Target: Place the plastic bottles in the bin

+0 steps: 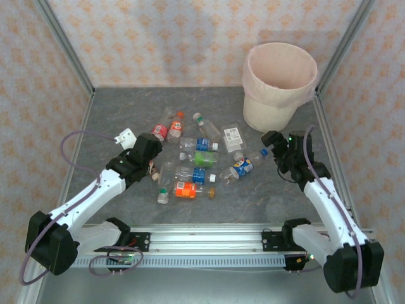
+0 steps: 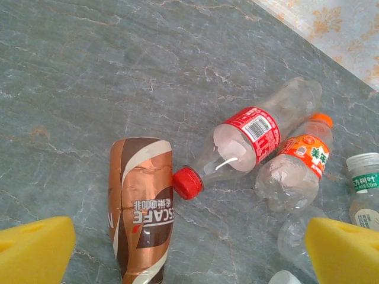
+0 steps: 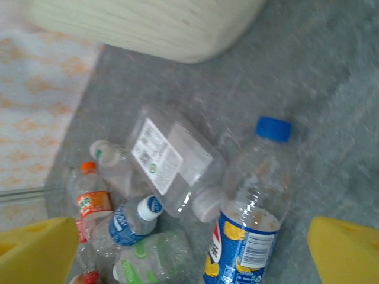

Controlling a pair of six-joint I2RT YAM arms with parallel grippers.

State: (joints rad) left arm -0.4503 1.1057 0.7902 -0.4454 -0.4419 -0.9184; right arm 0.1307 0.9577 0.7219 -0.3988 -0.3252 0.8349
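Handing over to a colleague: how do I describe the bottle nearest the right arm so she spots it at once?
From the bin at far right, come toward the near edge. At the heap's right end lies the blue-capped bottle, cap toward the right arm. Only it pairs a blue cap with yellow on a blue label.

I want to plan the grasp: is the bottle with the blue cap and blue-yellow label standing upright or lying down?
Lying on its side: the blue-capped bottle stretches flat along the table, its cap on.
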